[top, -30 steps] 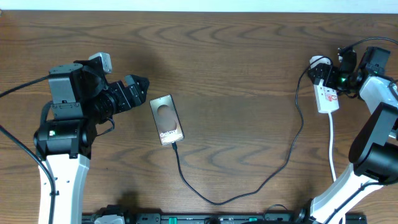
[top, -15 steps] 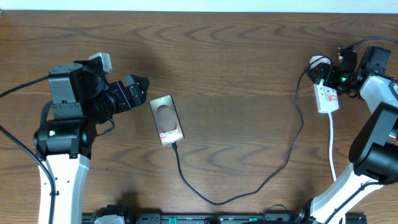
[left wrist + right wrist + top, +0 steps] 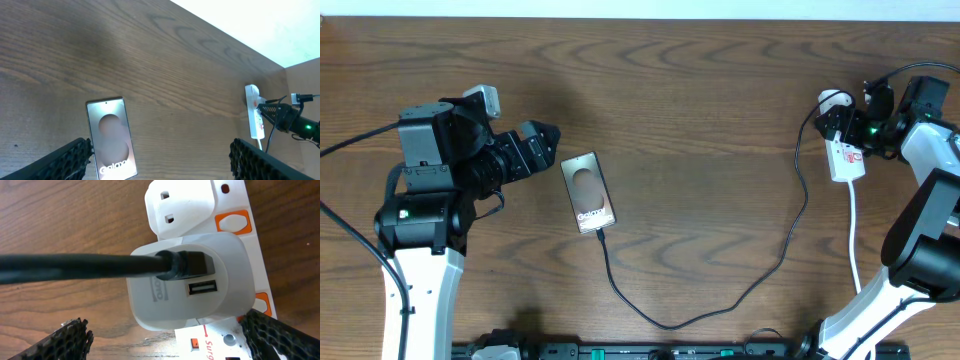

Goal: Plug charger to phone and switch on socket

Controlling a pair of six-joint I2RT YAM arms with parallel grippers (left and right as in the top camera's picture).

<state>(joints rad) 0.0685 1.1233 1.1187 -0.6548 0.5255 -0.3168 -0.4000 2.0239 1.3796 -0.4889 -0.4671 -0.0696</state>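
Observation:
The phone (image 3: 588,193) lies flat at centre left and also shows in the left wrist view (image 3: 111,137). The charger cable (image 3: 670,324) meets the phone's near edge, loops across the table, and runs up to a white adapter (image 3: 185,282) plugged into the socket strip (image 3: 844,157). The strip's orange-red switches (image 3: 232,221) show in the right wrist view. My left gripper (image 3: 542,145) is open and empty just left of the phone, with its fingers wide apart (image 3: 160,165). My right gripper (image 3: 840,122) is open over the strip's far end, its fingers (image 3: 170,340) straddling the adapter.
The strip's white cord (image 3: 853,235) runs toward the table's front edge at the right. The strip also shows far off in the left wrist view (image 3: 254,112). The table's far edge (image 3: 640,18) lies along the top.
My right wrist has shifted very slightly over the strip. The phone, the cable and my left arm have not moved.

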